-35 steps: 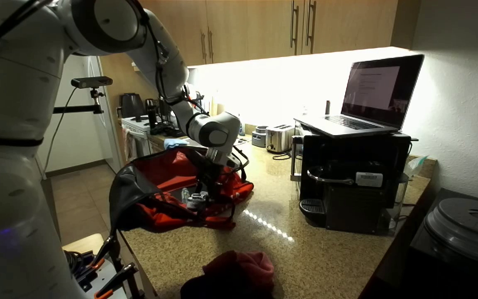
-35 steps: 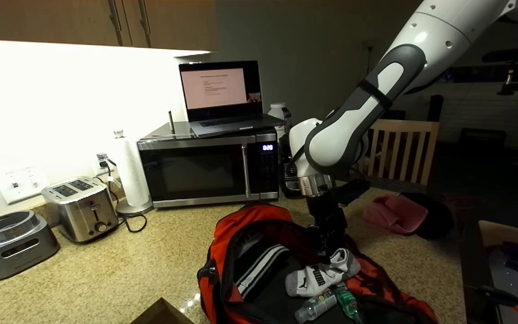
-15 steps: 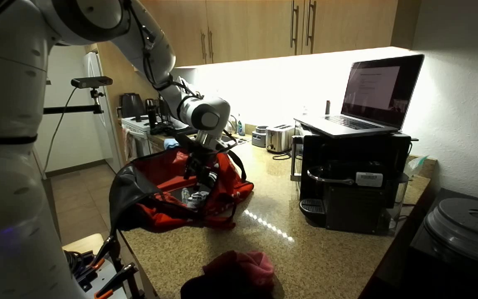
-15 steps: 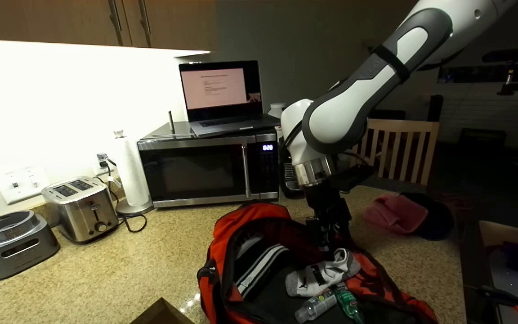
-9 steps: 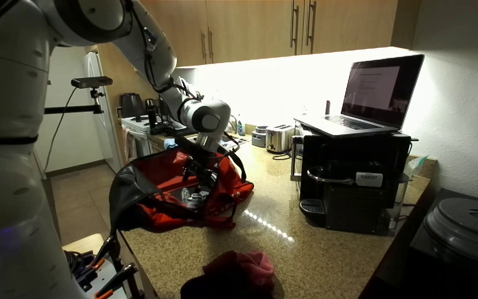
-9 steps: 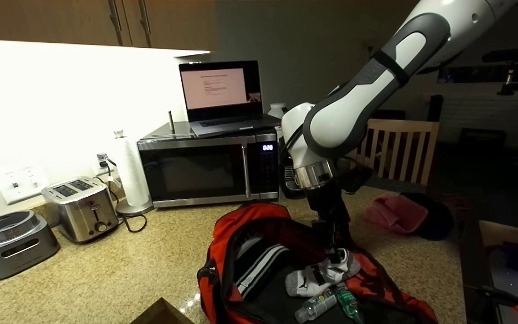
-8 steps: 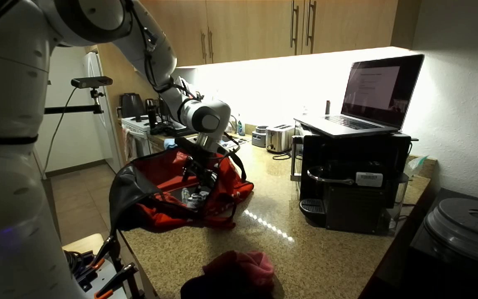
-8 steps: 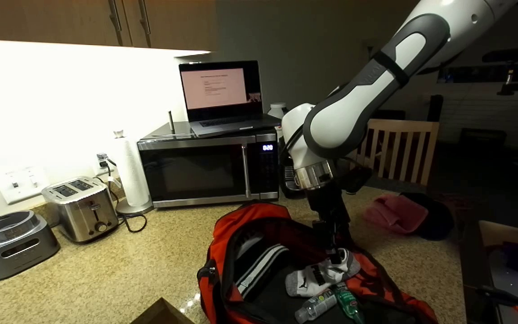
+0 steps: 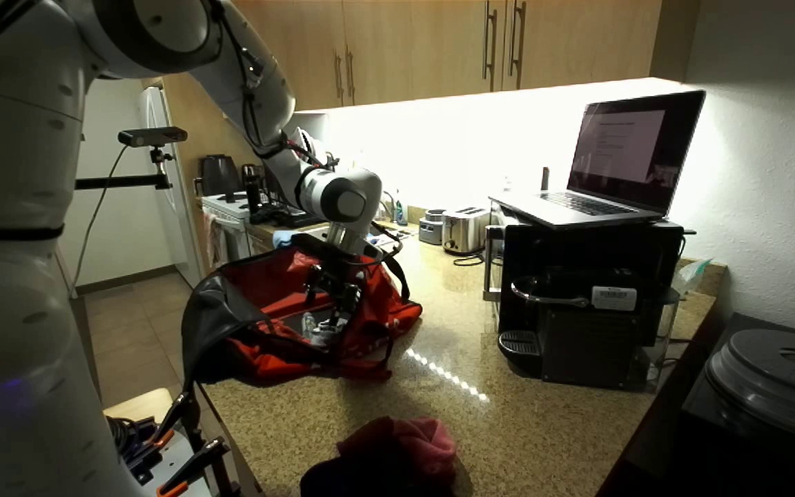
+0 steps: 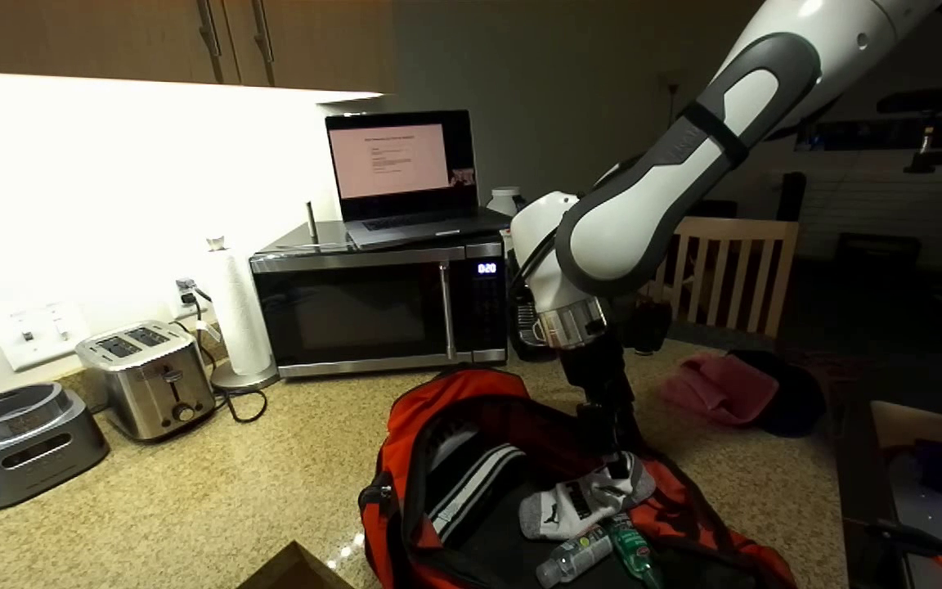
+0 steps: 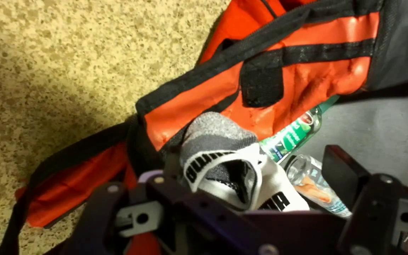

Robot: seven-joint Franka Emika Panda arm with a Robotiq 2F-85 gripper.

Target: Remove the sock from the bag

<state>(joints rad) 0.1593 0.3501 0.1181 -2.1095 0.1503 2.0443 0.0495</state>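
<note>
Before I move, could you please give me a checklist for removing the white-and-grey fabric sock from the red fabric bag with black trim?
1. Black two-fingered gripper open: ok, jaws wide apart.
2. Bag open above the sock: ok.
3. Sock between the jaws: ok in the wrist view.
4. Jaws low enough to grip it: cannot tell.
5. Clear plastic bottle out of the way: not ok, in the wrist view it appears between sock and one jaw.
</note>
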